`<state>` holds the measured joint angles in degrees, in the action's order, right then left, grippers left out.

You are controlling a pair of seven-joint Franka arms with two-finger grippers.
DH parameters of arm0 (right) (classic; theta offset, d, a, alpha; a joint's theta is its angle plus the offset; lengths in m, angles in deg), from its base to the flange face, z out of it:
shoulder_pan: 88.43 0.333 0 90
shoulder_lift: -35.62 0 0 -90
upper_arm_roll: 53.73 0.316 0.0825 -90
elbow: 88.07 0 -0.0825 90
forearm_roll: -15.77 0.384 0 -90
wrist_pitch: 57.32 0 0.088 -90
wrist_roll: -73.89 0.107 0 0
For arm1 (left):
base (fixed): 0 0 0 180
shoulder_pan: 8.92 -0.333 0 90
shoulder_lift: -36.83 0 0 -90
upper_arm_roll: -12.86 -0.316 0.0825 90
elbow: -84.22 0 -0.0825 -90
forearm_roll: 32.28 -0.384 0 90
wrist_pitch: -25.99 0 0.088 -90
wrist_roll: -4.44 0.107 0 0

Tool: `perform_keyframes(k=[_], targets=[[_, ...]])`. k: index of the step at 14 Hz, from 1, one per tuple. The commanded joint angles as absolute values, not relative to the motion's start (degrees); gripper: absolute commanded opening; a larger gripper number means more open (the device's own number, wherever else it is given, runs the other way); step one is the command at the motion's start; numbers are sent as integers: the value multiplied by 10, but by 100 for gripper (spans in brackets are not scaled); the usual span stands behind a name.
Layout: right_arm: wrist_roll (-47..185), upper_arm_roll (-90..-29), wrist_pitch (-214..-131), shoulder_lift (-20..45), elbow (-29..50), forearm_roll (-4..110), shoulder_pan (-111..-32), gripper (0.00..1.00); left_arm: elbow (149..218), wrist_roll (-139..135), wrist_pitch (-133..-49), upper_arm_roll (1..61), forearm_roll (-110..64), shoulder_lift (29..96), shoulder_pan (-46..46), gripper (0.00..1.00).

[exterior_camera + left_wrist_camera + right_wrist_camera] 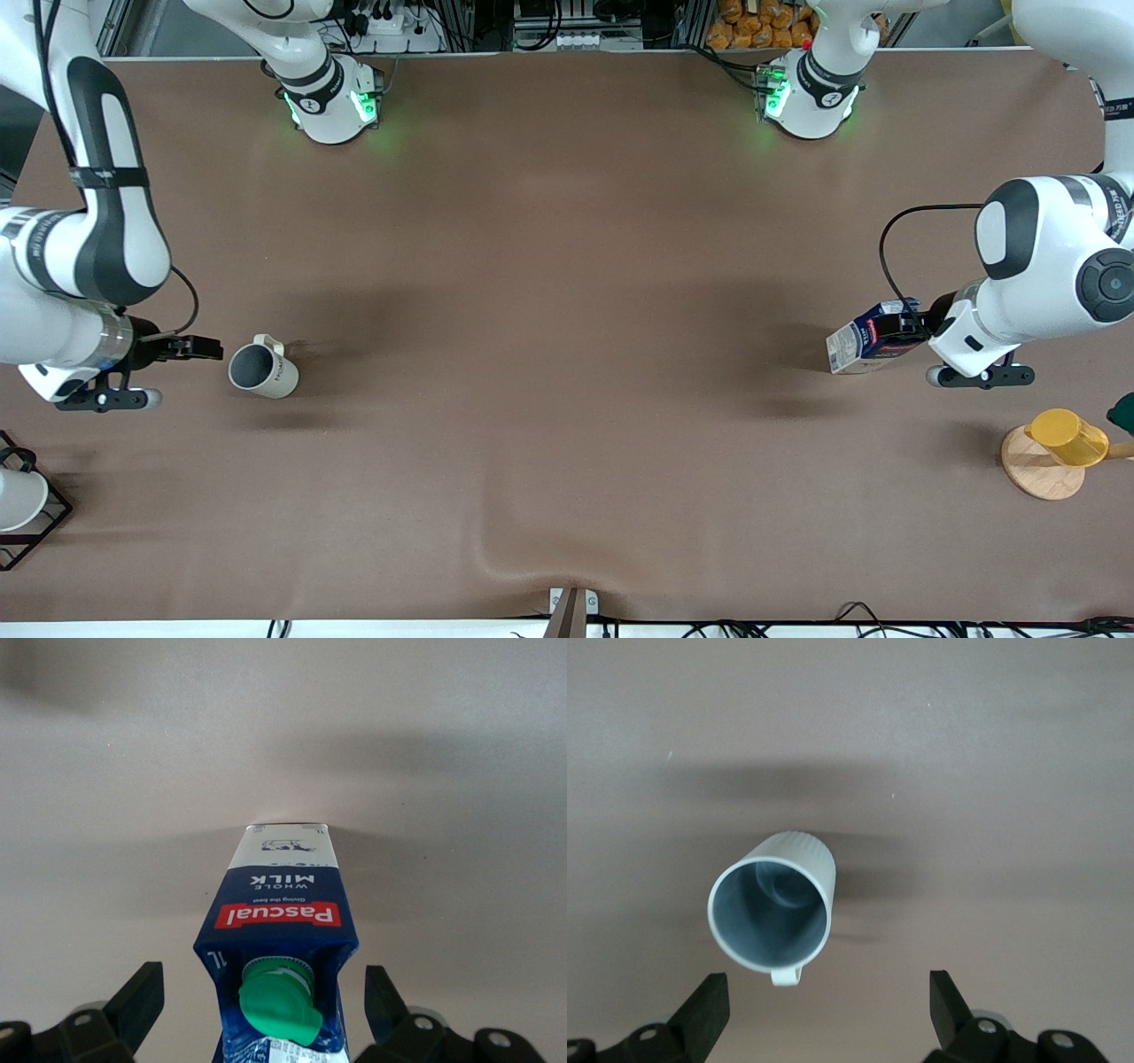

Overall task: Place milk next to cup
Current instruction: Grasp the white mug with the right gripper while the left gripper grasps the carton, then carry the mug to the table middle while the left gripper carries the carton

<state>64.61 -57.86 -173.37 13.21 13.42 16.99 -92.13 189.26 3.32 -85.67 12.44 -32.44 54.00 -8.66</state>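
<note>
- Two grippers are what you have to watch, both well above the table and both with fingers spread apart.
- Your left gripper sits at the left arm's end of the table; its fingers flank the top of the milk with a gap showing on each side, so nothing is clamped.
- You see the milk upright, its green cap toward the gripper and its base on the table; in the front view the milk stands just beside the left gripper.
- Your right gripper is at the right arm's end, open, and above and beside the cup without touching it; in the front view the right gripper points at the cup.
- You find the cup upright on the table, grey inside showing, handle on the side away from the front camera.
- Milk and cup are well apart, with most of the table between them.
- Nearer the front camera than the milk, you have a yellow cup on a wooden base.
- Nearer the front camera than the cup, at the table's edge, a white cup sits in a black wire frame.
</note>
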Motion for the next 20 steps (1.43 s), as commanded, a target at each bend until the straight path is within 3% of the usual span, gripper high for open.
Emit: perform_keyframes(k=[1, 4, 5, 7, 9, 11, 13, 15, 20], targets=[[638, -574, -1799, 140, 195, 175, -922, 100, 1891, 32, -853, 123, -318, 545, -85, 100], [638, -572, -1833, 117, 207, 176, -923, 99, 1889, 31, -850, 123, -318, 546, -83, 73], [637, -572, -1841, 111, 207, 176, -924, 91, 1889, 31, -850, 123, -318, 549, -83, 64], [638, -572, -1843, 101, 207, 182, -921, 66, 1887, 31, -849, 123, -318, 549, -84, 44], [638, -572, -1862, 86, 207, 205, -915, 37, 1886, 29, -849, 123, -317, 548, -83, 33], [642, -572, -1871, 83, 207, 205, -913, 0, 1884, 20, -849, 124, -314, 548, -84, 32], [645, -572, -1864, 84, 206, 206, -912, 0, 1875, 18, -849, 125, -314, 545, -83, 32], [655, -572, -1833, 86, 186, 213, -905, 0, 1869, 15, -847, 134, -315, 536, -84, 25], [797, -569, -1730, 103, 113, 219, -831, 0, 1818, 14, -784, 153, -318, 530, -82, 25]])
